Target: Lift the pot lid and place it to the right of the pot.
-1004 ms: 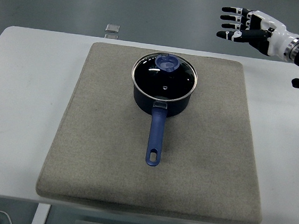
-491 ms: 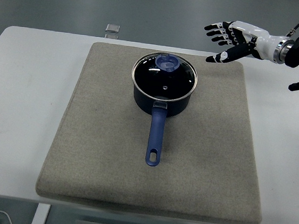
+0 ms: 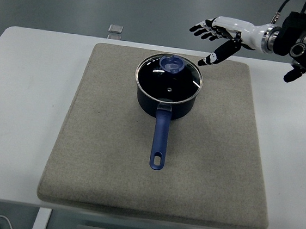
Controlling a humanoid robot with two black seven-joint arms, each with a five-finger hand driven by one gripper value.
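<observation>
Right hand [image 3: 218, 36] is in the air with fingers spread, holding nothing, thumb pointing down toward the pot; left hand not in view

Pot lid [image 3: 168, 79] sits seated on the pot [image 3: 165, 102], below and to the left of the hand, near but not touching. Lid knob [image 3: 172, 65] is blue, at the centre of the lid. Pot handle [image 3: 159, 140] runs away from the hand toward the near counter edge

Handling guess:
- lid looks like glass with a metal rim: rigid, smooth, breakable if dropped or knocked on the pot edge
- probably light to moderate weight, fine for one hand
- glass dome and rim give nothing to grip, likely slippery; knob is the only sensible hold
- pinch the knob between thumb and two or three fingers, coming from above, then lift straight up so the rim clears the pot without dragging it
- knob is at the centre, so expect the lid to hang about level once it's free; a firm pinch is needed

Drop zone: bare grey mat [image 3: 224, 138] under and nearer than the hand, right of the pot, is free. Mat is soft, so set-down should be gentle on the glass. Mat lies on the white counter [image 3: 24, 90]
</observation>
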